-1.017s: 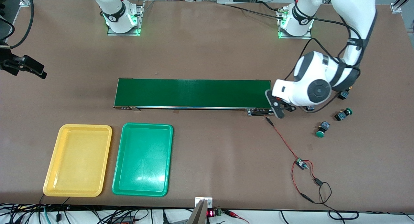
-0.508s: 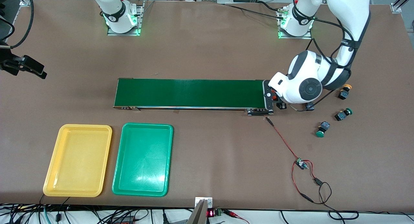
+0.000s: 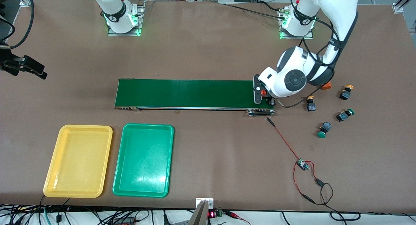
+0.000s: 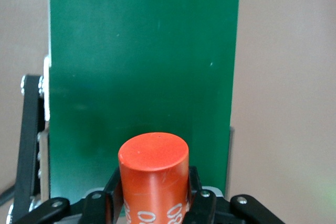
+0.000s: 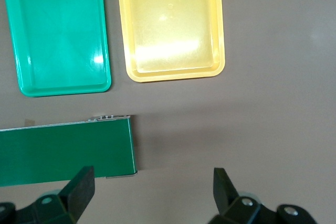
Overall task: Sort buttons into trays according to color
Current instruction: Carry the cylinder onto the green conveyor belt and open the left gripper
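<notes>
Orange cylinder with white print [image 4: 153, 179] clamped between the left gripper's [image 3: 264, 96] fingers, over the conveyor belt's [image 3: 191, 93] end nearest the left arm. Four buttons [image 3: 334, 106] lie on the table past that end, none in the yellow tray [image 3: 52, 173] or the green tray [image 3: 122, 160]. Right gripper [image 5: 152, 192] waits high above the table, jaws wide apart, empty.

Bright, even overhead light; glare on trays [image 3: 143, 160].
</notes>
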`<state>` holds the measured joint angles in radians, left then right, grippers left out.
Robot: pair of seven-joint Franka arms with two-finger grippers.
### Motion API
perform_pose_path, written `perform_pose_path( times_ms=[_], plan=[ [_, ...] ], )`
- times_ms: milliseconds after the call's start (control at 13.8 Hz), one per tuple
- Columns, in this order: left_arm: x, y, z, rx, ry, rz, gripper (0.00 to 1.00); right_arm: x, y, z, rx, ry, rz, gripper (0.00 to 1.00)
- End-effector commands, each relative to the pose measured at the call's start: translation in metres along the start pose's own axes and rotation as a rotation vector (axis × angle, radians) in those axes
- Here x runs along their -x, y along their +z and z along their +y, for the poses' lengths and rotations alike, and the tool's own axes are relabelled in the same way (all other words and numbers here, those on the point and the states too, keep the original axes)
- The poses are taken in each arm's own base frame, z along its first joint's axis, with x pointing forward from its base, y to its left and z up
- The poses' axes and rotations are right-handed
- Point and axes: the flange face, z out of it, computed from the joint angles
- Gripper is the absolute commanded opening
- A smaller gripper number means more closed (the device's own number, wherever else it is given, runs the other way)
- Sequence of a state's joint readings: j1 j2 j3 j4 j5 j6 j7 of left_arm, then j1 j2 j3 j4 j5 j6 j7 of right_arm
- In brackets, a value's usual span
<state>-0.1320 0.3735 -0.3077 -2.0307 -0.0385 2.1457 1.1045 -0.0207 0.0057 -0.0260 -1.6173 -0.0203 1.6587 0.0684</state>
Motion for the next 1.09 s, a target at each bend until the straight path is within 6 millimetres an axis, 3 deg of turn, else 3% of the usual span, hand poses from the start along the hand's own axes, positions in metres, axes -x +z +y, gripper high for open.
perform_pose_path(
  times_ms=[0, 363, 436, 508, 581, 799, 1017],
  plan=[
    [-0.016, 0.004, 0.014, -0.019, 0.046, -0.012, 0.02, 0.003, -0.003, -0.006, -0.037, -0.008, -0.006, 1.0],
    [-0.025, 0.012, 0.021, -0.029, 0.008, -0.012, 0.0, 0.002, -0.003, -0.003, -0.038, -0.003, -0.008, 1.0],
    [-0.032, 0.015, 0.027, -0.025, 0.006, -0.018, 0.07, 0.002, -0.003, -0.003, -0.038, -0.003, -0.006, 1.0],
    [-0.037, 0.016, 0.029, -0.026, 0.005, -0.019, 0.4, 0.002, -0.003, -0.003, -0.038, -0.003, -0.006, 1.0],
    [-0.041, 0.014, 0.031, -0.031, 0.01, -0.02, 0.99, 0.002, -0.003, -0.004, -0.038, -0.005, -0.006, 1.0],
    [-0.035, -0.025, 0.033, -0.055, -0.004, -0.018, 1.0, 0.002, -0.003, -0.002, -0.04, 0.0, -0.008, 1.0],
    [-0.006, -0.087, 0.008, -0.022, -0.073, -0.02, 1.0, 0.002, -0.003, -0.002, -0.04, 0.0, -0.008, 1.0]
  ],
)
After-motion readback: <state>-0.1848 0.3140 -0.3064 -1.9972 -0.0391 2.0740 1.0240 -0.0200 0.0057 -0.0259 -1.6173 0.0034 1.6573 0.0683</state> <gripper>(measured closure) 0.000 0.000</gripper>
